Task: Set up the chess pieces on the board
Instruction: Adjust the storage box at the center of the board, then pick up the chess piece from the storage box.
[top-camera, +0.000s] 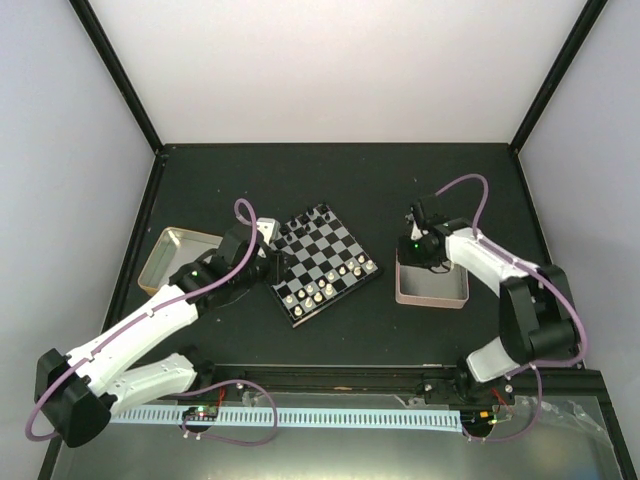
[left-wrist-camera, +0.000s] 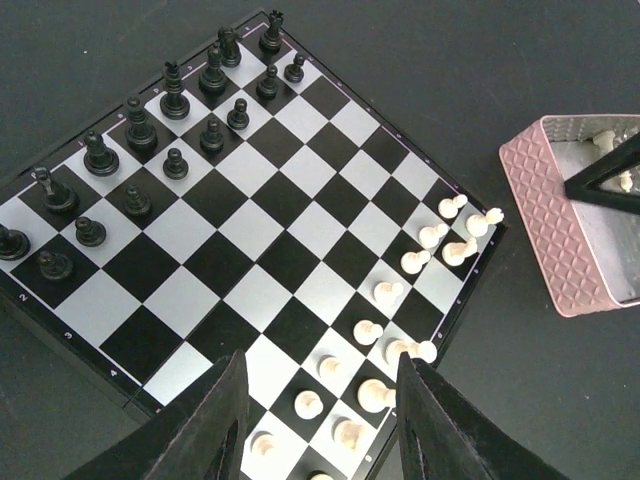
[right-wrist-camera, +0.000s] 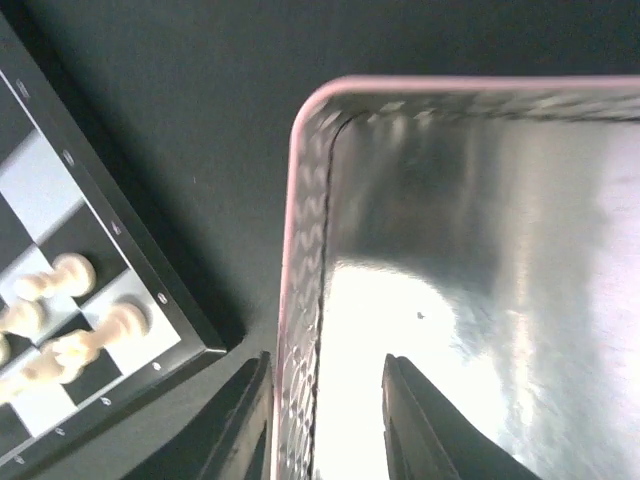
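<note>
Board (top-camera: 322, 263) mid-counter, set askew. Black chess pieces (left-wrist-camera: 175, 163) on rows twd far edge, white on rows twd near edge. L gripper (left-wrist-camera: 325, 430) over white rows, jaws apart, empty. R gripper (right-wrist-camera: 325, 420) jaws apart, straddling pink tray (right-wrist-camera: 300, 250) wall, right of board.

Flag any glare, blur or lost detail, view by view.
Right wrist: harsh glare whitens the shiny floor of the pink tray. Left wrist: the board is sharp, pale squares faintly sheened. Top external: even light, but the chess pieces are too small to identify.
</note>
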